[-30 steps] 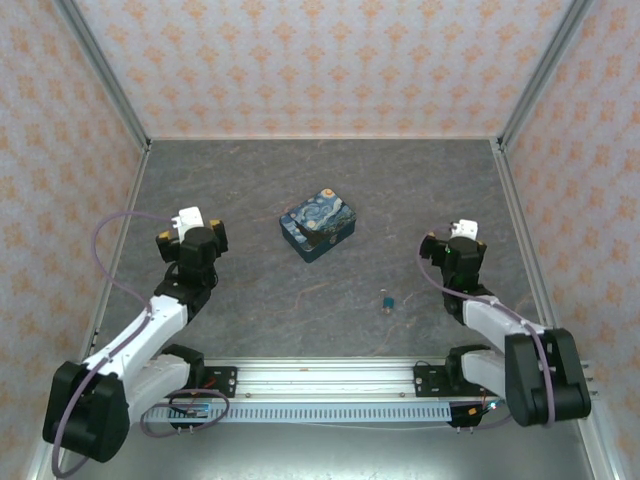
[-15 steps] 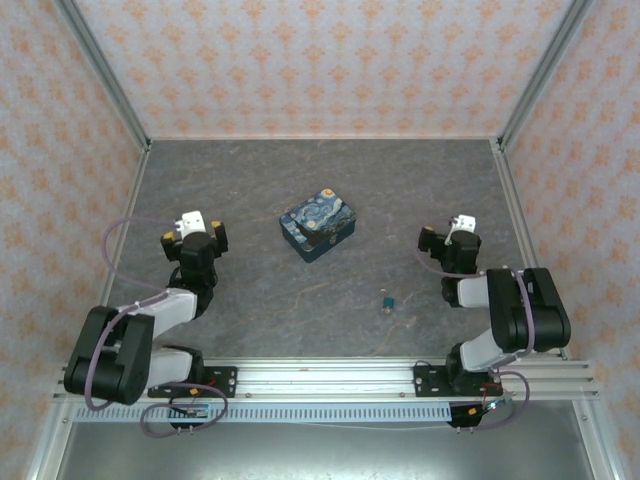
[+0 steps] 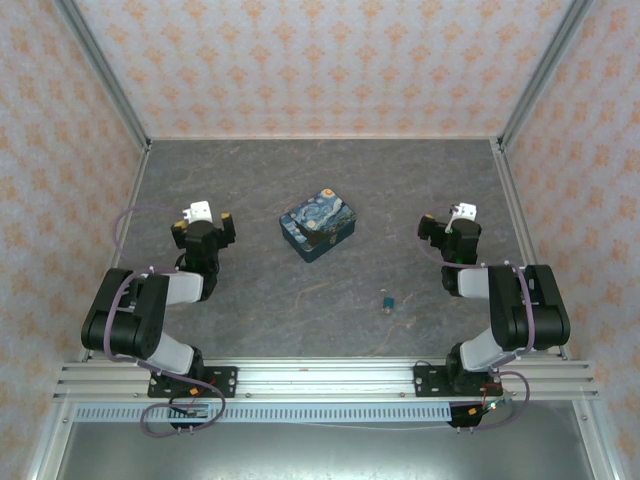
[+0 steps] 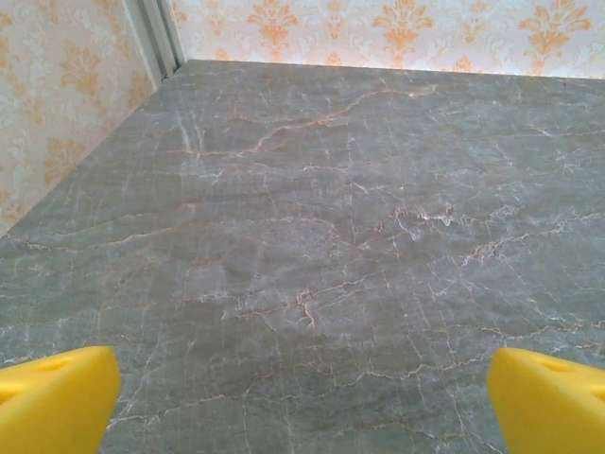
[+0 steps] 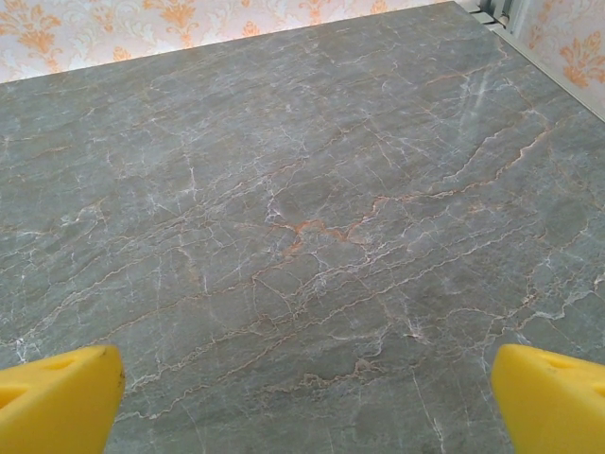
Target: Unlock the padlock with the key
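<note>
The padlock [image 3: 386,298], a tiny dark bluish body, lies on the marble floor right of centre. The key [image 3: 388,308] is a pale sliver right next to it on the near side; whether they touch is too small to tell. My left gripper [image 3: 203,226] hovers at the left, far from both, open, its yellow fingertips [image 4: 57,402] wide apart over bare floor. My right gripper [image 3: 447,228] stands right of and beyond the padlock, open too, with nothing between its yellow fingertips [image 5: 548,402]. In both wrist views the left gripper [image 4: 302,407] and right gripper [image 5: 302,402] frame only marble.
A blue-and-yellow painted tin [image 3: 318,223] sits closed near the middle, between the two grippers. Patterned walls with metal corner posts [image 3: 108,85] close in the floor on three sides. An aluminium rail [image 3: 320,378] runs along the near edge.
Both arms' elbows have swung forward, and the two grippers have shifted slightly away from me. Both stayed open. The padlock, key and tin have not moved.
</note>
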Tool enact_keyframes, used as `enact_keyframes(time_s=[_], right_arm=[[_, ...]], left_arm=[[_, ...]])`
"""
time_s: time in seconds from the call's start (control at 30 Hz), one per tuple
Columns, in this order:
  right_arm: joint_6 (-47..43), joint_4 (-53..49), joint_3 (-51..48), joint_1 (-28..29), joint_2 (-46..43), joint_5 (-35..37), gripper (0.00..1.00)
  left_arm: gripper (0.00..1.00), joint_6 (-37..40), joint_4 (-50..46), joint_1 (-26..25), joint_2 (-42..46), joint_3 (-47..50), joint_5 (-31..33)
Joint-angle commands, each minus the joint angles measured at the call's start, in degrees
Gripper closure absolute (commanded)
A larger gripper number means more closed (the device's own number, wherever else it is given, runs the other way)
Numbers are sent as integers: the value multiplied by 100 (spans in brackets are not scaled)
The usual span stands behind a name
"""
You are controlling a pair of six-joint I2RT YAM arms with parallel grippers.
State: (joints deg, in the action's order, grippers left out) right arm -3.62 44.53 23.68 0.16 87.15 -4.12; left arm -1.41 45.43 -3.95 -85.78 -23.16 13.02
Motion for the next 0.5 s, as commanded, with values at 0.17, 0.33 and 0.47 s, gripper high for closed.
enact_keyframes(time_s=[0.17,0.33,0.47], right_arm=[[75,-15,25,-29,-7,43,1],[75,-41,54,-29,1,38,1],[80,-32,40,-31,-5,43,1]], left_arm=[[0,49,-156,39,17,-49,-71],[0,49,-149,34,17,-53,-77],[0,44,-149,35,17,-49,-80]])
